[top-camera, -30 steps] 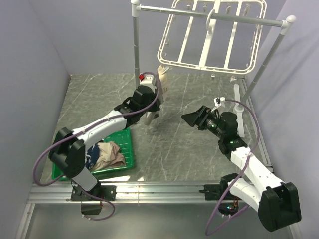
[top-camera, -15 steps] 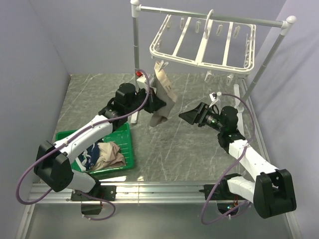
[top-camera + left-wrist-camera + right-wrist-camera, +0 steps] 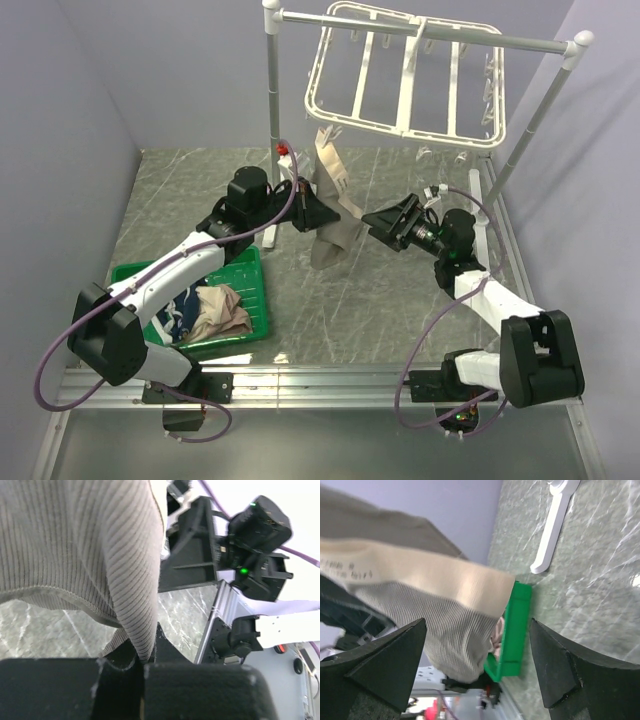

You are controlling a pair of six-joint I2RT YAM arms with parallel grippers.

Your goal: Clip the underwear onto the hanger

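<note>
The taupe ribbed underwear (image 3: 332, 205) with a beige waistband hangs in the air below the white hanger (image 3: 405, 78), which hangs tilted from the pole rack. My left gripper (image 3: 322, 213) is shut on a fold of the underwear (image 3: 125, 580). My right gripper (image 3: 385, 228) is open and sits just right of the cloth, its fingers (image 3: 380, 665) spread on either side of the underwear (image 3: 435, 615) without touching it. The underwear's top edge reaches up to the hanger's near left corner; I cannot tell whether a clip holds it.
A green basket (image 3: 256, 282) at the near left holds a navy garment and a pinkish-beige garment (image 3: 218, 312). The white pole rack (image 3: 273, 90) stands at the back, its right leg (image 3: 530, 125) slanting. A white rack foot (image 3: 551, 530) lies on the marble table.
My left gripper moved right with the underwear. My right gripper moved left, up to the cloth, staying open. The hanger has swung and tilted.
</note>
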